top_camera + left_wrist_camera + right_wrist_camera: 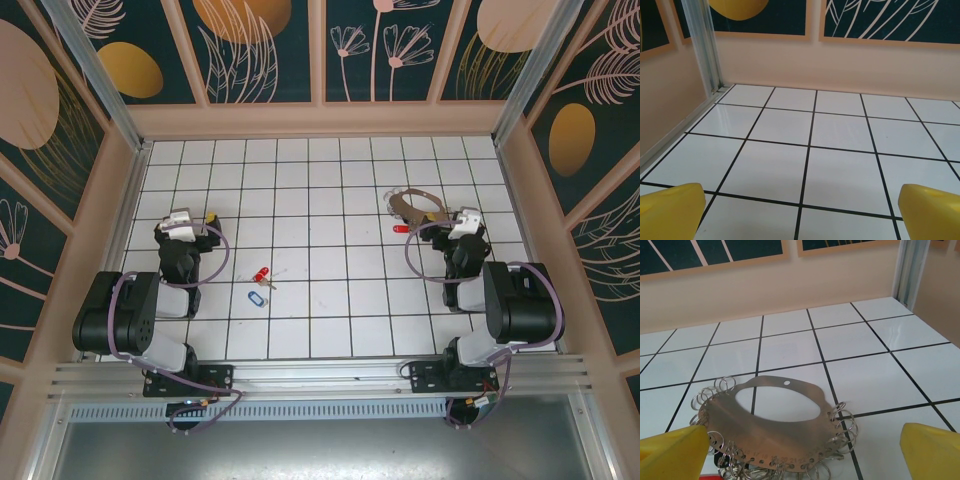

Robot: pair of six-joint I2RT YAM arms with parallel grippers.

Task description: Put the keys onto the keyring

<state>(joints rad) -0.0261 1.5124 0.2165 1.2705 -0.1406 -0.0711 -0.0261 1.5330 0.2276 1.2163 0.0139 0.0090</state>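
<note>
1. White-tiled counter (330,320) with black lines; dark flowered walls (260,50) around it.
2. The left hand (800,214) and the right hand (800,456) are spread apart, empty.
3. The keyring (785,435) lies just before the right hand; the keys (262,274) lie mid-counter.

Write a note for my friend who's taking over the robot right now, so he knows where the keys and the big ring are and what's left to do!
Left gripper: open, empty, over bare tiles.
Right gripper: open, empty, facing the keyring, which lies flat on the right side.
Keys: red key and blue key lie loose mid-floor, nearer the left arm. A red tag sits by the keyring; can't tell if it's attached.
Done: no key visibly added.
Left: pick up both loose keys and put them on the keyring.
</note>
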